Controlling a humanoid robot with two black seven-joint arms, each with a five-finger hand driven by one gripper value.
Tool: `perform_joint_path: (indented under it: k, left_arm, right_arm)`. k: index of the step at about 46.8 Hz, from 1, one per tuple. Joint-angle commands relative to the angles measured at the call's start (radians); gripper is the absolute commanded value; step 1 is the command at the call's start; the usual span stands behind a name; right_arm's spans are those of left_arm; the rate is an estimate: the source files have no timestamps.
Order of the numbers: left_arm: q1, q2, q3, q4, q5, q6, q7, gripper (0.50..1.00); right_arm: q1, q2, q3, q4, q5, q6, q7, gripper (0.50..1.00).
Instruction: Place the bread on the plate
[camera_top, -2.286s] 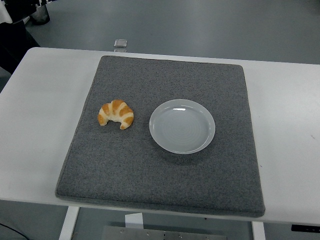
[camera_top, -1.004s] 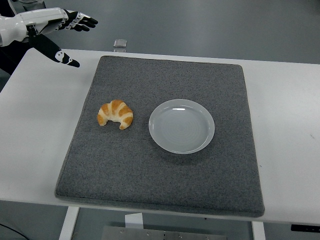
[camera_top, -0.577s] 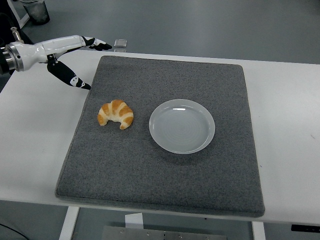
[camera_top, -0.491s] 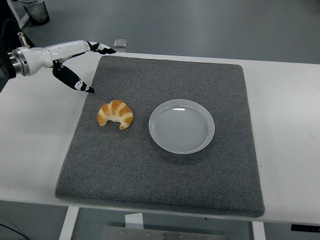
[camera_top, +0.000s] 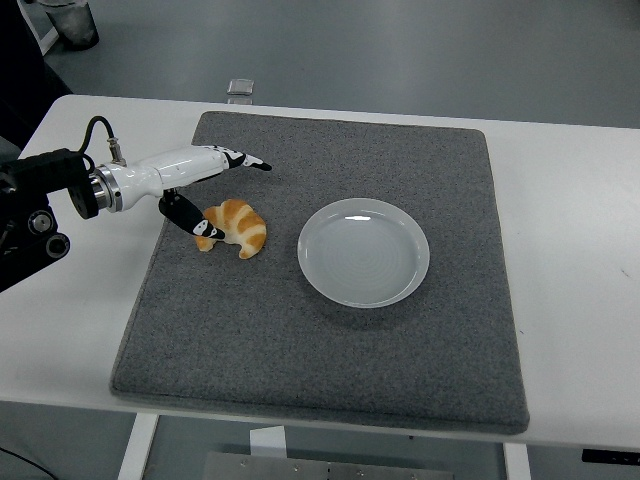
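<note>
The bread (camera_top: 236, 227), a single croissant, lies on the left half of the grey mat (camera_top: 330, 380), its long axis running roughly from the mat's left edge toward the plate (camera_top: 364, 252), horns pointing to the near edge. The left hand (camera_top: 205, 192) is right over its left end: the thumb (camera_top: 196, 222) reaches down toward that end but is still above it, while the fingers (camera_top: 235, 159) stretch out flat just beyond the bread's far side, so the hand is spread wide and grips nothing yet. I'd say the bread isn't in the gap yet; the hand must still come lower. The one plate, empty, sits just right of the bread, near the mat's middle. No right hand shows, only the left.
</note>
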Motion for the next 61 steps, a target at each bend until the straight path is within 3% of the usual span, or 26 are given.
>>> perform_joint_path:
  k: [1,18,37,44,49,52,53,58,61]
  left_arm:
    - [0.019,-0.029,0.003,0.022,0.028,0.034,0.000,0.996]
    - [0.025,-0.079,0.040,0.094,0.069,0.061,0.002,0.996]
    - [0.025,-0.078,0.040,0.093,0.066,0.061,0.002,0.971]
    - [0.025,-0.072,0.040,0.091,0.065,0.061,0.000,0.883]
    - [0.025,-0.070,0.040,0.091,0.065,0.061,-0.001,0.772]
    - [0.032,-0.070,0.040,0.090,0.065,0.061,-0.001,0.613]
    - [0.035,-0.070,0.040,0.088,0.065,0.061,-0.001,0.591]
    - [0.037,-0.069,0.040,0.088,0.065,0.061,-0.003,0.551]
    - [0.037,-0.069,0.040,0.088,0.063,0.061,-0.003,0.551]
  right_arm:
    - [0.000,0.000,0.000,0.000,0.000,0.000,0.001,0.952]
    - [0.000,0.000,0.000,0.000,0.000,0.000,0.000,0.952]
    - [0.000,0.000,0.000,0.000,0.000,0.000,0.000,0.952]
    - [0.000,0.000,0.000,0.000,0.000,0.000,0.000,0.952]
    - [0.000,0.000,0.000,0.000,0.000,0.000,0.000,0.952]
    - [0.000,0.000,0.000,0.000,0.000,0.000,0.000,0.952]
    - [0.000,0.000,0.000,0.000,0.000,0.000,0.000,0.952]
    - [0.000,0.000,0.000,0.000,0.000,0.000,0.000,0.952]
    - [0.000,0.000,0.000,0.000,0.000,0.000,0.000,0.952]
